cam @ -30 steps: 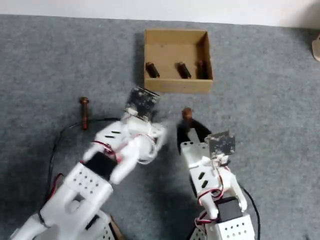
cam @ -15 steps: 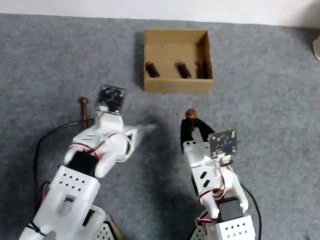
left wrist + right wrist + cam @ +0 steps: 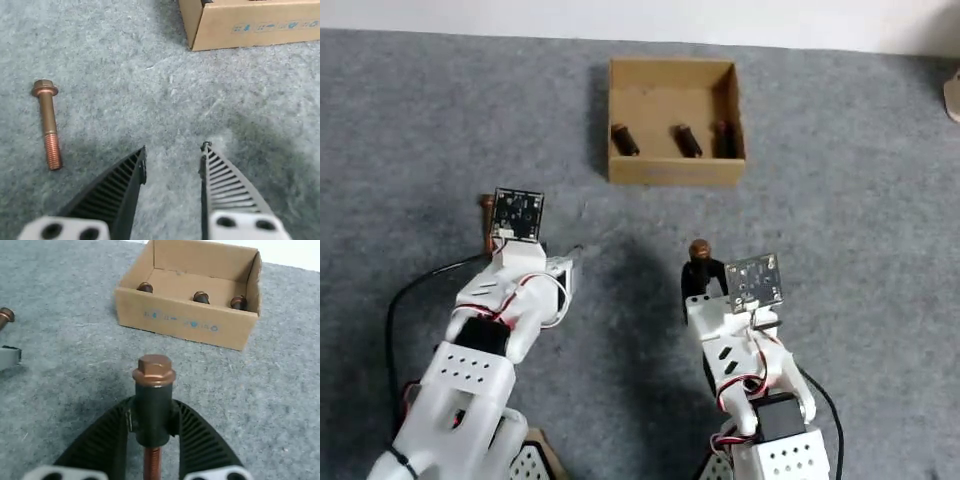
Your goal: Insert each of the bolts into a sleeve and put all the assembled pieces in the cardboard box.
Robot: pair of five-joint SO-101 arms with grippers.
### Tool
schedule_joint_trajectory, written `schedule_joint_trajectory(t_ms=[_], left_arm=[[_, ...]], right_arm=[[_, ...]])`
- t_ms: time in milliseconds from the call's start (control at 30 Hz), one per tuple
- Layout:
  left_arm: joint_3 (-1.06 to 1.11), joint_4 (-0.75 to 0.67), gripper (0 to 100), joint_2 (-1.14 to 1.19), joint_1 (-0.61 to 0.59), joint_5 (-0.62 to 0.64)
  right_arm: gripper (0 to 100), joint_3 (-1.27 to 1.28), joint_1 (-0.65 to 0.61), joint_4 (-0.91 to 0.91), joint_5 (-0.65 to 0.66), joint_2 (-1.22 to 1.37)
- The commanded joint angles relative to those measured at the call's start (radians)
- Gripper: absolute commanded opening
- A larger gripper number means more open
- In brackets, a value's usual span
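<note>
My right gripper (image 3: 152,416) is shut on a black sleeve (image 3: 151,412) with a copper bolt (image 3: 153,371) standing through it, head up; from above this piece (image 3: 699,262) is held in front of the cardboard box (image 3: 672,172). Three assembled pieces (image 3: 201,297) lie along the box's inner front wall (image 3: 682,140). A loose copper bolt (image 3: 46,125) lies flat on the grey carpet, off to one side of my open left gripper (image 3: 173,154), which holds nothing. In the high view that bolt (image 3: 486,218) is partly covered by the left arm's camera board (image 3: 517,214).
Grey carpet covers the table. The box's printed outer wall (image 3: 250,27) is ahead of the left gripper. The two arms (image 3: 510,300) stand side by side, with open carpet between them and in front of the box. A pale object (image 3: 952,95) shows at the far right edge.
The left arm has swung left, away from the right gripper, over to the loose bolt. The right gripper has drawn back a little with the sleeved bolt.
</note>
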Motion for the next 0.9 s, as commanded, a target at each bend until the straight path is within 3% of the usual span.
schedule_joint_trajectory(t_ms=[0,400,867], left_arm=[[-0.002,-0.023,17,-0.024,-0.007,-0.003],[0.022,-0.029,17,-0.024,-0.008,-0.003],[0.058,-0.100,17,-0.024,-0.035,-0.005]], right_arm=[[0.4,-0.070,0.012,-0.008,0.011,0.101],[0.4,-0.595,0.015,-0.028,0.009,0.753],[0.4,-1.155,0.108,-0.028,0.012,1.402]])
